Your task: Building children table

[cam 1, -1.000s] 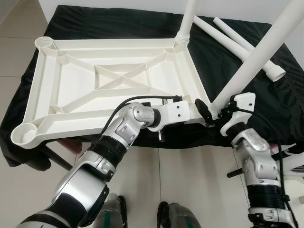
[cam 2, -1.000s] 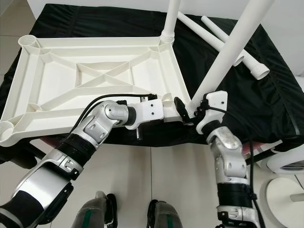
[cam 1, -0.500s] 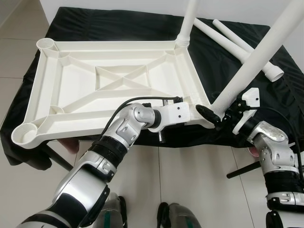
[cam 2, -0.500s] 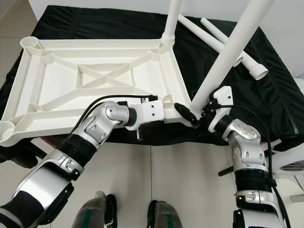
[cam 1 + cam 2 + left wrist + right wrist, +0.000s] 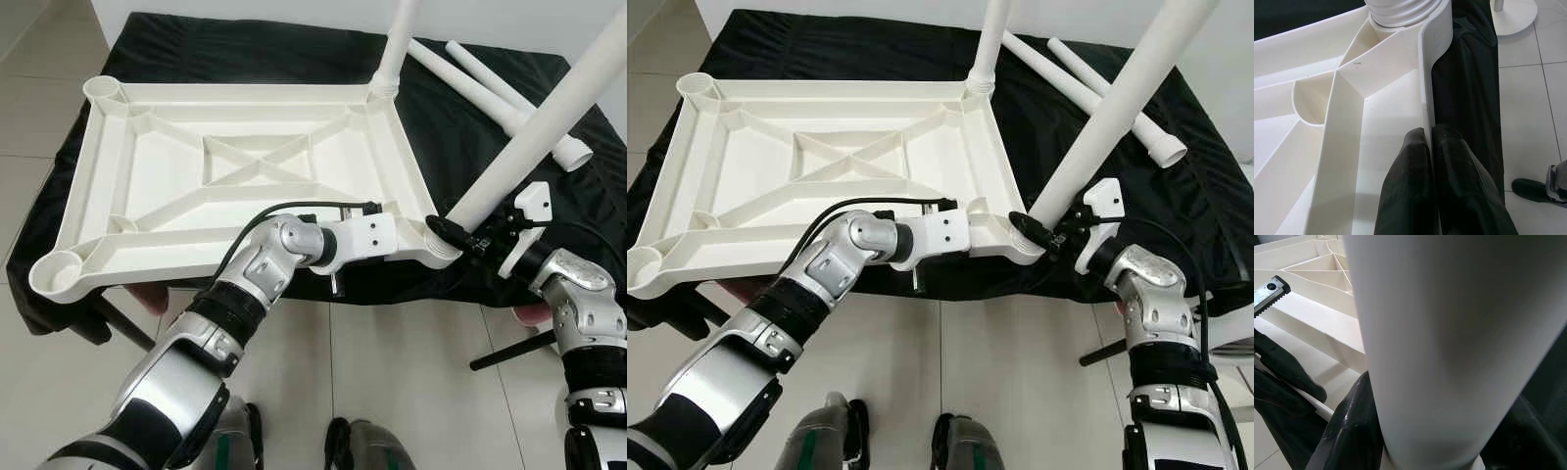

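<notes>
The upside-down tabletop (image 5: 235,171) lies on a black cloth (image 5: 470,117), with the left gripper (image 5: 1431,147) pinching its near rim and the right gripper (image 5: 1058,227) clamped around the tilted leg (image 5: 1117,108) at the near right corner socket. If that leaning leg goes in crooked it'll probably jam or pop out, and the tabletop's near edge overhangs, so a hard push could slide it off. Two spare legs (image 5: 509,98) lie on the cloth behind, with pale tile floor (image 5: 392,362) all round.

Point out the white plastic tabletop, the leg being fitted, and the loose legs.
white plastic tabletop (image 5: 250,168), left eye view, central cross rib
white leg being fitted (image 5: 529,145), left eye view, mid-shaft
loose white legs (image 5: 500,83), left eye view, tube middle
</notes>
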Controlling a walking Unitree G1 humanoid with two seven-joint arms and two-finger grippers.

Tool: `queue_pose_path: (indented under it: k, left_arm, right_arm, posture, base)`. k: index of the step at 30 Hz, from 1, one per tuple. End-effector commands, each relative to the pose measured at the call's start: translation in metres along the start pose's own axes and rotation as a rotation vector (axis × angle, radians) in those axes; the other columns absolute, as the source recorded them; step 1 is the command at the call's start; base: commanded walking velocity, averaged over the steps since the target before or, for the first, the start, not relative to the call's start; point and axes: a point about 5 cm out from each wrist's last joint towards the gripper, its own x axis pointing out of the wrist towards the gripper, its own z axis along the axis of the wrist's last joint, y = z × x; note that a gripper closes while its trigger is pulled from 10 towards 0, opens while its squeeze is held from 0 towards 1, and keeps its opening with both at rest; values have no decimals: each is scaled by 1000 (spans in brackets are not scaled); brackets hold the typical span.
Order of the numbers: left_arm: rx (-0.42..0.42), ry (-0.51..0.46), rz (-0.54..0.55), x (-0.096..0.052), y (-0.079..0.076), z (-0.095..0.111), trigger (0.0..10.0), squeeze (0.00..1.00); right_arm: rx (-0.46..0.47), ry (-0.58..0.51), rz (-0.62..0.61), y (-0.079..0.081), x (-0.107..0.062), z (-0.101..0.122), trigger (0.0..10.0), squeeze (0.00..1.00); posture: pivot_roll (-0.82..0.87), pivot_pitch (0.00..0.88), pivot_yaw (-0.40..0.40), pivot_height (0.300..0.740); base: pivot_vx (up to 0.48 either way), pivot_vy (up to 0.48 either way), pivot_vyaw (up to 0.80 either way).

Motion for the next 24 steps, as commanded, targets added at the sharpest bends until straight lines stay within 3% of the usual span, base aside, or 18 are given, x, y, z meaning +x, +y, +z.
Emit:
queue_pose_path:
  k: [1,6,11,17,20,24]
  left_arm:
    - [54,-56,141,-3,16,17,10000,0]
    - [54,-58,142,-3,16,17,10000,0]
    - [53,-59,144,-3,16,17,10000,0]
    - [53,-59,144,-3,16,17,10000,0]
    - [50,-62,145,-2,16,18,10000,0]
    - [50,-62,146,-2,16,18,10000,0]
  right_arm:
    - [9,-1,-2,1,-6,-3,0,0]
    - [22,-35,-32,7,-2,-3,0,0]
    - [65,-98,-137,19,5,-5,0,0]
    - [86,-100,-212,28,11,-6,0,0]
    - [104,-103,-331,49,23,-4,0,0]
    - [124,-110,-363,56,27,-3,0,0]
  posture:
    - [-1,109,-51,740]
    - [-2,110,-54,740]
    - [-1,110,-56,740]
    - [-4,113,-59,740]
    - [-8,114,-64,740]
    - [-11,114,-65,740]
  base:
    - [0,0,0]
    - [0,0,0]
    - [0,0,0]
    - [0,0,0]
    - [0,0,0]
    - [0,0,0]
